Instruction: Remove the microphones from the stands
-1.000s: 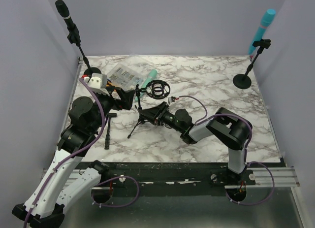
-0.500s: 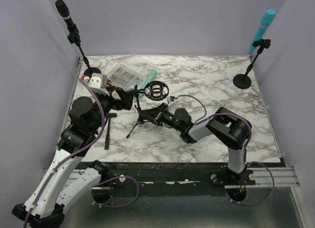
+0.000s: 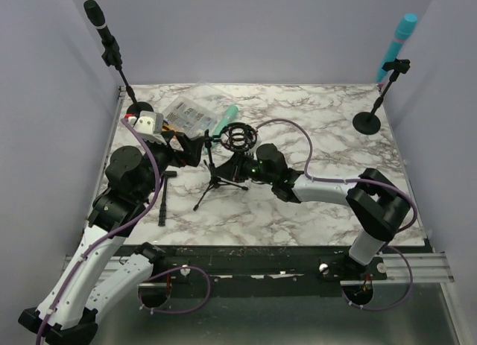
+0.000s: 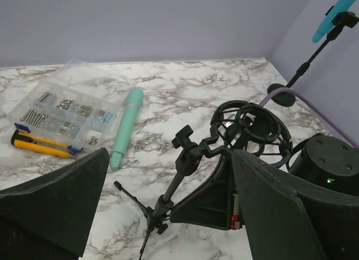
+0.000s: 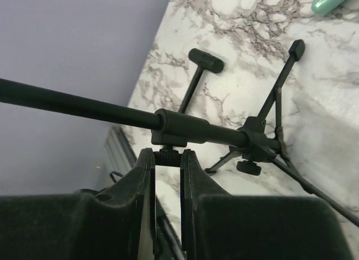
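Note:
A small black tripod stand (image 3: 215, 177) stands upright mid-table, carrying an empty ring-shaped shock mount (image 3: 238, 136). A teal microphone (image 3: 226, 118) lies flat on the marble just behind it, apart from the stand. My right gripper (image 5: 167, 159) is shut on the small knob (image 5: 168, 153) under the stand's pole (image 5: 190, 128). My left gripper (image 4: 168, 170) is open, its wide fingers (image 4: 56, 198) on either side of the pole (image 4: 175, 184), not touching it. The teal microphone (image 4: 127, 125) and the mount (image 4: 249, 128) show beyond them.
A clear box of screws (image 3: 186, 114) and a yellow knife (image 4: 42, 146) lie at the back left. A black T-shaped tool (image 3: 165, 200) lies left of the tripod. A black microphone on a tall stand (image 3: 97, 17) is back left, a cyan one (image 3: 399, 36) back right.
The right gripper has closed on the stand's knob. The right gripper has turned, and the tripod stand has stayed much as it was. The left arm has stayed still.

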### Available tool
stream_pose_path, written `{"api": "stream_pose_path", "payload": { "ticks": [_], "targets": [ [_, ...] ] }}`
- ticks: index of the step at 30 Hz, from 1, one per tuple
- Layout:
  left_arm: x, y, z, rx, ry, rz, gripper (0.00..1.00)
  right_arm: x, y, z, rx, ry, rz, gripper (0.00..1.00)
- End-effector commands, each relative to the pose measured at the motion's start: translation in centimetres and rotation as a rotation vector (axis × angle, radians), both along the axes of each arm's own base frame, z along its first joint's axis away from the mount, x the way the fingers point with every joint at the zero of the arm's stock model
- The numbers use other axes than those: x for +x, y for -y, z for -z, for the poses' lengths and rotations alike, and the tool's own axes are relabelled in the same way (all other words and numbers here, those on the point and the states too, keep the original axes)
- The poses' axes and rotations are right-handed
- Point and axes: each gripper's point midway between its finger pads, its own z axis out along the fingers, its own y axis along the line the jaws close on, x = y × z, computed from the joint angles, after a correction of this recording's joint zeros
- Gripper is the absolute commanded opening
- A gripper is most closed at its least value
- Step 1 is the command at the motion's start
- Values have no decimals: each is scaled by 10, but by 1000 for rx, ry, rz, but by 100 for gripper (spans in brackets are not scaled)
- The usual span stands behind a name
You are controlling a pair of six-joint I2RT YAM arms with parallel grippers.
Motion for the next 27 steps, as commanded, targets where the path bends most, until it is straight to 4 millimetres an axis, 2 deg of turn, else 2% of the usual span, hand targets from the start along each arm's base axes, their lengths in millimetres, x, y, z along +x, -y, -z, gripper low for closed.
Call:
{"api": "stream_pose_path", "payload": {
  "ticks": [1,4,9,11,14,18,21,23,27],
  "targets": [
    [4,0,1,1,6,-9,95,-5,24,39,-305,103,-84,0],
    [5,2,3,3,-6,-8,95,-9,20,33,-335,195,-175,0],
    [6,1,4,7,-10,-11,95,10,29,31,-472,266,-136,0],
    [6,2,4,6,-8,-11,95,7,30,27,-457,273,-141,1],
    [7,3,5,9,-13,-4,95,-4,24,15,-358,260,-158,27],
    [7,6,6,8,-19,8,95,-17,16,7,-240,206,-180,54],
    [8,7,7,10,-23,11,95,-24,12,3,-170,178,-190,62],
    [8,7,8,13,-25,11,95,-23,15,1,-135,155,-162,74],
    [9,7,9,18,-30,8,95,-26,21,-5,-79,127,-139,81]
  ]
}}
